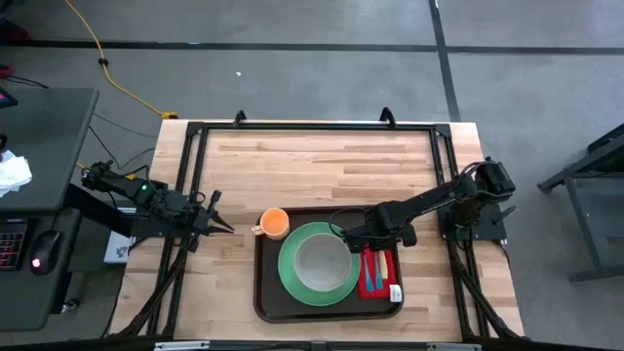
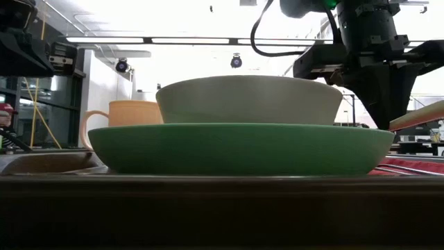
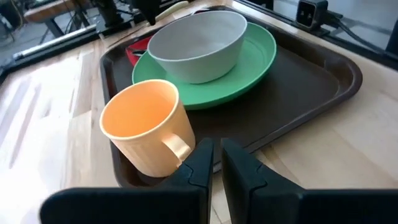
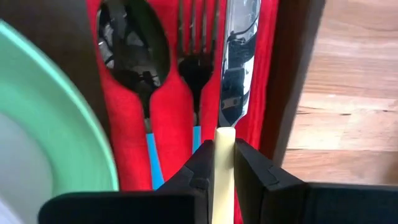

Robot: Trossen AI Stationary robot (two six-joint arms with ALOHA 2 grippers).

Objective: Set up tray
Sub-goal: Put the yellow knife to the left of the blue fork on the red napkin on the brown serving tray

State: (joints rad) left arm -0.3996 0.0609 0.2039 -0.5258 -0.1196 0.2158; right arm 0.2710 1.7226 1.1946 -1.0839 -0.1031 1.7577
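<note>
While the left gripper (image 3: 213, 163) waited nearly closed beside the tray (image 1: 268, 292), the right gripper (image 4: 224, 163) over it clamped a knife handle (image 4: 224, 177).

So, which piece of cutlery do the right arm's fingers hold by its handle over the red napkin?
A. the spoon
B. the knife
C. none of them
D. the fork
B: in the right wrist view the right gripper has its fingers shut on the cream handle of the knife, while the spoon and fork lie free on the red napkin.
</note>
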